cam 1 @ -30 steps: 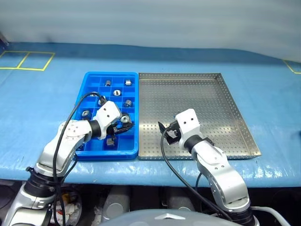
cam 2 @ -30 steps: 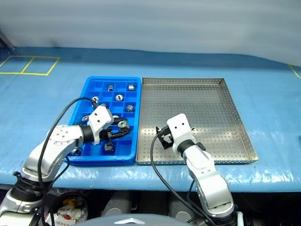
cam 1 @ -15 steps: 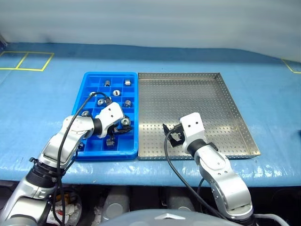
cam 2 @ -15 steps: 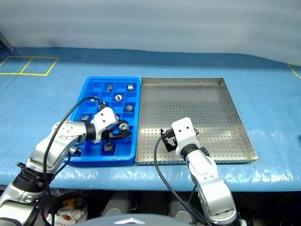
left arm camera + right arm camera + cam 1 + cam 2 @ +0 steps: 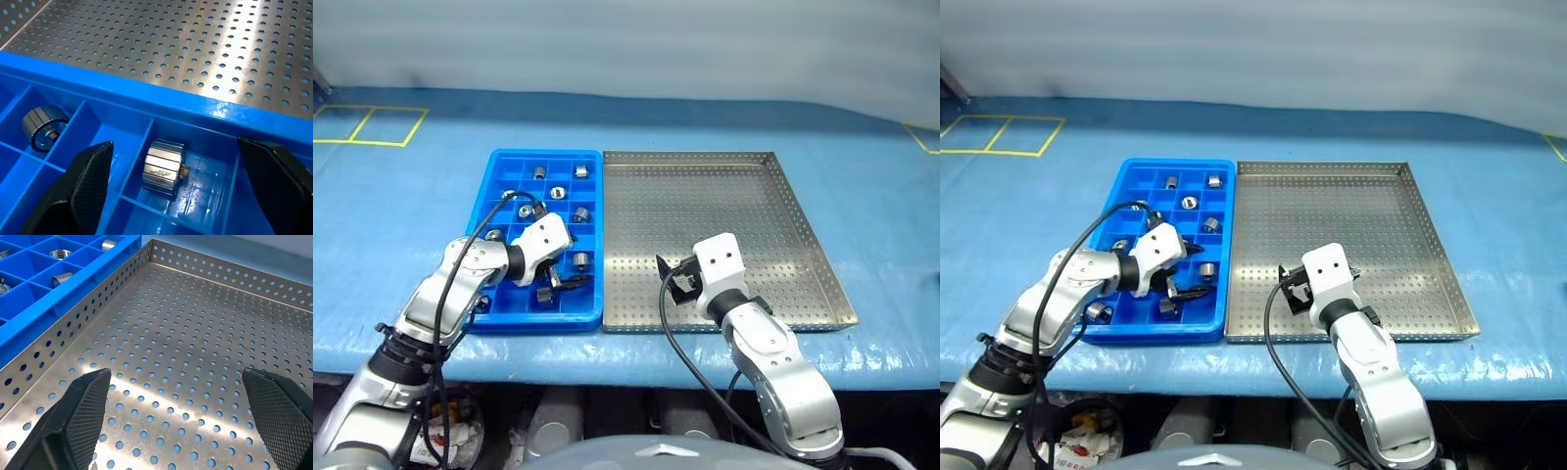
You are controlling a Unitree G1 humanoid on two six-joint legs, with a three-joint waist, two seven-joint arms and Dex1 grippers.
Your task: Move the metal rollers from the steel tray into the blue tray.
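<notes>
A roller (image 5: 164, 168) lies released in a near-right cell of the blue tray (image 5: 499, 162) between the open left claw (image 5: 186, 191); the right claw (image 5: 188, 416) is open over the bare steel tray (image 5: 808, 235); withdrawal is judged next

The blue tray (image 5: 497, 166) lies on the table (image 5: 401, 215), its long side touching the left rim of the steel tray (image 5: 724, 196), which sits to its right. The metal rollers (image 5: 556, 192) lie scattered one to a compartment in the blue tray, several in the far rows and others nearer the front. One roller (image 5: 163, 167) rests in a compartment along the wall next to the steel tray, between the fingers of the left gripper (image 5: 181, 191), just released. The right gripper (image 5: 674, 284) hangs over the steel tray's near left part.
</notes>
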